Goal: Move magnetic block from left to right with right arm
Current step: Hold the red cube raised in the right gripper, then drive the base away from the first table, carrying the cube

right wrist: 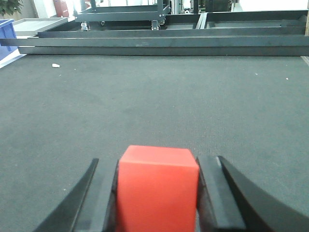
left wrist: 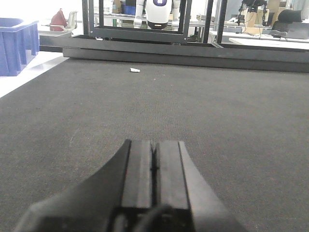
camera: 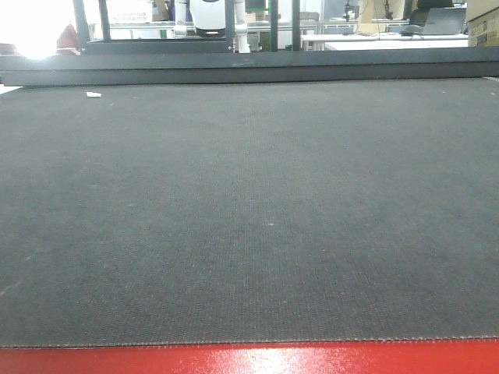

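Note:
In the right wrist view the magnetic block [right wrist: 158, 188], a matte red cube, fills the space between the two black fingers of my right gripper [right wrist: 158, 162]. The pads press against its left and right faces, so the gripper is shut on it. Dark mat lies just beyond it. My left gripper [left wrist: 154, 143] is well above the mat in the left wrist view, its two pads pressed together with nothing between them. The front view shows neither gripper nor the block.
A dark grey mat [camera: 249, 218] covers the table, with a glossy red strip [camera: 249, 360] along the near edge. A black metal frame [camera: 249, 70] borders the far side. A small white scrap [left wrist: 134, 70] lies near it. A blue bin [left wrist: 17, 43] stands off the left.

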Robot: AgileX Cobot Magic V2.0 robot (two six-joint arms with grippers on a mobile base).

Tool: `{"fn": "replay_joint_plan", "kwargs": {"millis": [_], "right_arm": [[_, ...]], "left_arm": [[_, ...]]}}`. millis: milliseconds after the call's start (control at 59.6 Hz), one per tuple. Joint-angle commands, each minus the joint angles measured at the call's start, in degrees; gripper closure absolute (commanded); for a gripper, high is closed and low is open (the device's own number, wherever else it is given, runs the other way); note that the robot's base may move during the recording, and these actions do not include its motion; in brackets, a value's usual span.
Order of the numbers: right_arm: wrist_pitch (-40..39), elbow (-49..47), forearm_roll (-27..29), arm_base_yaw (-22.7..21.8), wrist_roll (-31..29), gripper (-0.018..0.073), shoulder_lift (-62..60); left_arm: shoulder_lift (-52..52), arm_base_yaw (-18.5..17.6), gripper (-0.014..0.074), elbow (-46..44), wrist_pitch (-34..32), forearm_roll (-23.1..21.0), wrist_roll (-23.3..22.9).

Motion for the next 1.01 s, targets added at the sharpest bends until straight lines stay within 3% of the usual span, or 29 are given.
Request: {"fn": "replay_joint_plan", "kwargs": {"millis": [0, 989], "right_arm": [[-4.7, -1.5, -1.3, -0.4, -0.6, 0.0356, 0.9], [-4.7, -1.5, -1.3, -0.4, -0.6, 0.0356, 0.9]], "left_arm": [[-0.8, -0.1, 0.0713, 0.4, -5.4, 0.0, -0.4], [-0.7, 0.0, 0.0713, 0.4, -5.3, 0.0, -0.4]]}}
